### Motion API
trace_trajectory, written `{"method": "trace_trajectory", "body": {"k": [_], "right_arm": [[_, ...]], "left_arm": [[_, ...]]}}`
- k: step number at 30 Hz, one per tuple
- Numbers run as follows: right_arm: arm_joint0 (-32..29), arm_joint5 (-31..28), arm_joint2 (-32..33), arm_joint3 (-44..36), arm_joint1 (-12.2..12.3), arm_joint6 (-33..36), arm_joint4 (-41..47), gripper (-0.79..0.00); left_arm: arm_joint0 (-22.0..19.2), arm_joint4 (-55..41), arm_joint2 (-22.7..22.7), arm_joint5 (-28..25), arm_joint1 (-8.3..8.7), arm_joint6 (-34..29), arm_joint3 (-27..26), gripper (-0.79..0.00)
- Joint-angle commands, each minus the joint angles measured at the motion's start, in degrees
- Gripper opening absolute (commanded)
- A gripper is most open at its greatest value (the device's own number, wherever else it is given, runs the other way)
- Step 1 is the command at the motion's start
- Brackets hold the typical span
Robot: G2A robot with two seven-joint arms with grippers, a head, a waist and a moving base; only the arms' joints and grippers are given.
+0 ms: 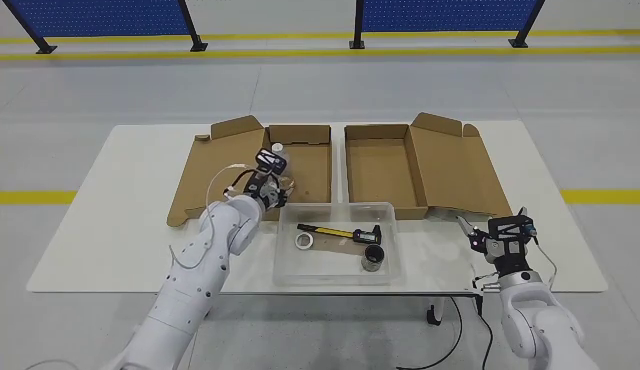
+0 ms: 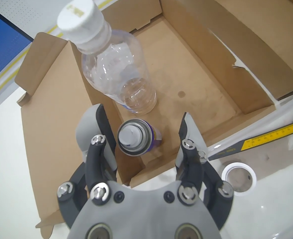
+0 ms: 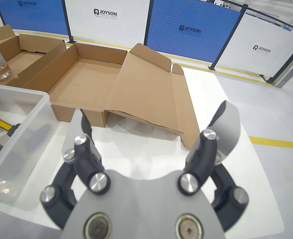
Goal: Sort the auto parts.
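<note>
L gripper point(image 2: 142, 115) hangs w/ fingers spread wide either side of the spray can point(image 2: 134, 138), not gripping it. The can stands upright in the left box point(image 1: 312, 170), centre-left of top view, just beside the clear bottle point(image 2: 116, 70). Whether drop-off or pick, move straight up/down so no finger tips can or bottle. R gripper point(image 3: 152, 109) is also spread & empty, over the table point(image 1: 130, 220) at lower right.

The left gripper point(image 2: 143, 115) hangs with its fingers spread wide over a small spray can point(image 2: 136, 138) standing upright in a cardboard box point(image 2: 186, 75). Just beside the can stands a clear bottle point(image 2: 116, 70) with a white cap. Outside the box lie a caliper point(image 2: 268, 135) and a white ring point(image 2: 238, 166).
</note>
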Motion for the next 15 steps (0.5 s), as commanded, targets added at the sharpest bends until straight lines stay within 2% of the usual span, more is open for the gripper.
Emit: {"method": "trace_trajectory", "body": {"k": [1, 7, 8, 10, 12, 15], "right_arm": [[0.00, 0.00, 0.00, 0.00, 0.00, 0.00, 0.00, 0.000], [0.00, 0.00, 0.00, 0.00, 0.00, 0.00, 0.00, 0.000], [0.00, 0.00, 0.00, 0.00, 0.00, 0.00, 0.00, 0.000], [0.00, 0.00, 0.00, 0.00, 0.00, 0.00, 0.00, 0.000], [0.00, 0.00, 0.00, 0.00, 0.00, 0.00, 0.00, 0.000], [0.00, 0.00, 0.00, 0.00, 0.00, 0.00, 0.00, 0.000]], "left_arm": [[0.39, 0.09, -0.49, -0.20, 0.12, 0.00, -1.60, -0.191], [2.84, -1.76, -2.42, -1.81, 0.55, -1.01, -9.09, -0.163], [3.71, -3.85, -2.86, -2.60, 0.58, -1.27, -11.07, -0.142], [4.77, -5.91, -3.21, -3.98, 0.66, -2.24, -13.34, -0.049], [6.27, -7.97, -3.14, -5.63, 0.74, -3.62, -16.12, -0.052], [8.62, -9.07, -2.32, -7.60, 0.89, -5.52, -20.20, 0.000]]}}
